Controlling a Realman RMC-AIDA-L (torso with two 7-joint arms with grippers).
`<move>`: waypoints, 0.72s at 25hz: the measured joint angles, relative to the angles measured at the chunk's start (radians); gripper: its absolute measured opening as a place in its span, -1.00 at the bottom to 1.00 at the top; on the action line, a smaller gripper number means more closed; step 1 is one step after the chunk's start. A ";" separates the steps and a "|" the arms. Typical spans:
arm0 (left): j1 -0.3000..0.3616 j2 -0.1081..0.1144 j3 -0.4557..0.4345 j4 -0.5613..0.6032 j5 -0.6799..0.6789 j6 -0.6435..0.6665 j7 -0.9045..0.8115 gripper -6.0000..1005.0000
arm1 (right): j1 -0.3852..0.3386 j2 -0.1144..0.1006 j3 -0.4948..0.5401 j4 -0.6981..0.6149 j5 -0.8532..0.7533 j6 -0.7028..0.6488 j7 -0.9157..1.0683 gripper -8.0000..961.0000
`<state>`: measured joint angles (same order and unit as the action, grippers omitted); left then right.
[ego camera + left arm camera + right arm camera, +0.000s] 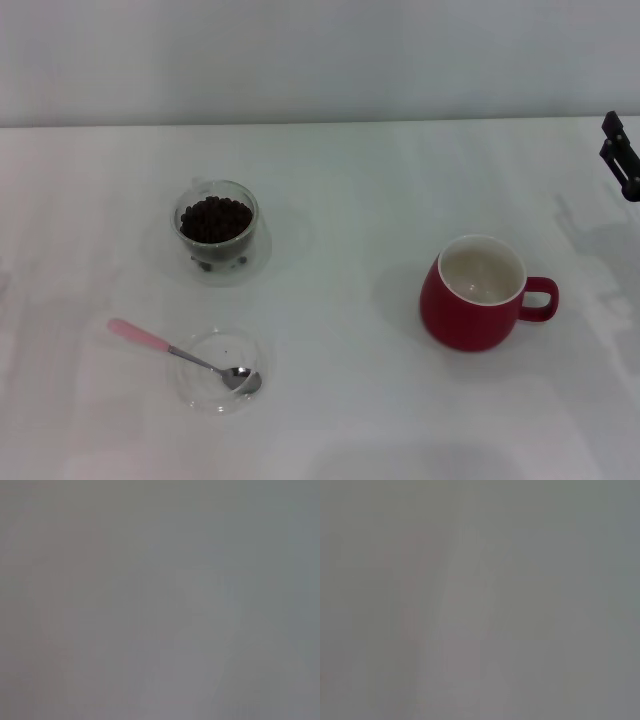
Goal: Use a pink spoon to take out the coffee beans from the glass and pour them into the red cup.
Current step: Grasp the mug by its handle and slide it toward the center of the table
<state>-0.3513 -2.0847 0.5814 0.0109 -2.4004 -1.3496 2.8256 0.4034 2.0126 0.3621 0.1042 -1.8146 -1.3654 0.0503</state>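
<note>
The pink spoon point(170, 350) lay with its metal bowl resting inside a shallow clear glass dish point(205, 398) and its pink handle projecting over the dish rim, away from the red cup point(480, 295). This arrangement appeared intended to keep the handle raised off the white tabletop point(340, 180), so that fingers could close on it from above without scraping the surface.

The glass point(219, 232) stood upright, directly beyond the dish, apart from it. It held the coffee beans point(214, 218) in a heap reaching near the rim. A few beans appeared lower down at the base of the glass; whether these lay between the double walls could not be determined.

The red cup stood upright well apart from the dish, toward the robot's right, with its loop handle pointing away from the dish. Its cream interior appeared empty, which indicated that no beans had yet been transferred.

Only a dark part of the right gripper point(620, 158) was visible, at the frame edge far beyond the red cup. Whether its fingers were apart or together could not be told. The left gripper was not in view. Both wrist views showed no identifiable object. The spoon was therefore well apart from any fingers, and the first grasp remained to be made.
</note>
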 joint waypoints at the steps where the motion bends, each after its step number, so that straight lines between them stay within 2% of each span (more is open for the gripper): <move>1: 0.000 0.000 0.000 0.000 0.000 -0.001 0.000 0.72 | 0.000 0.000 0.000 0.000 0.000 0.000 -0.001 0.57; 18: 0.001 0.000 0.000 -0.012 0.000 -0.002 0.000 0.72 | -0.020 -0.002 -0.004 -0.001 -0.004 -0.005 0.001 0.57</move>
<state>-0.3498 -2.0847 0.5814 -0.0013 -2.4008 -1.3515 2.8256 0.3833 2.0104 0.3582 0.1027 -1.8185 -1.3704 0.0510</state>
